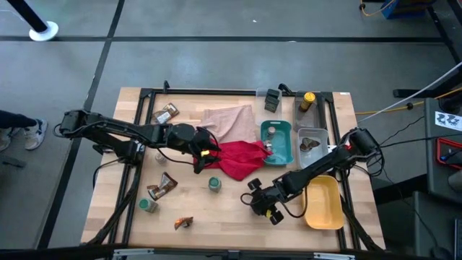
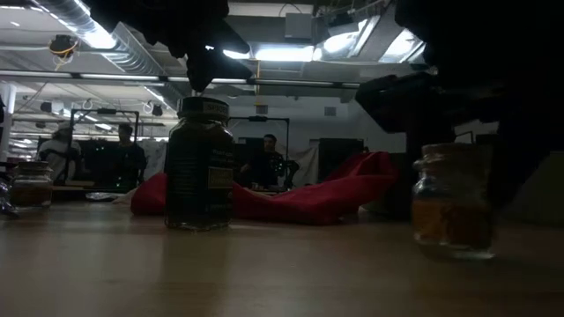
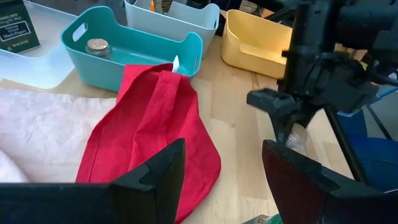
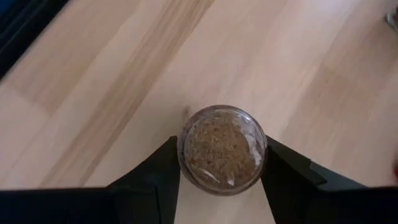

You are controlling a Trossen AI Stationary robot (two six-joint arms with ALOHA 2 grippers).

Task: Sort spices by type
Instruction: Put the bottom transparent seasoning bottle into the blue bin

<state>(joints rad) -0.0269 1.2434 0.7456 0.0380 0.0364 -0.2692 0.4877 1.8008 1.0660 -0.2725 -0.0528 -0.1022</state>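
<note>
A small clear jar [image 4: 222,148] of brown-orange grains stands upright on the wood table, with my right gripper [image 4: 221,168] closed around it near the yellow tray [image 1: 323,204]. The low view shows this jar [image 2: 454,207] at the right. My left gripper [image 3: 221,180] hovers open over the red cloth [image 3: 152,130] with nothing between its fingers. Two green-lidded jars [image 1: 214,184] [image 1: 148,205] and three sachets [image 1: 166,113] [image 1: 163,186] [image 1: 184,222] lie loose on the table. Another jar [image 3: 97,46] stands in the teal tray [image 3: 81,46]. A yellow-capped bottle [image 1: 308,99] stands at the far right. My right gripper pinches the jar's round side wall [image 4: 185,155] between its two fingers, one on each side. The fingers come slanting down from above. The jar stands upright with its base on the table.
A beige cloth [image 1: 229,119] lies beyond the red one. A clear tray [image 1: 312,141] sits beside the teal tray, and a dark box [image 1: 272,98] stands at the far edge. A black frame [image 1: 144,94] runs round the table's rim. People show in the room behind.
</note>
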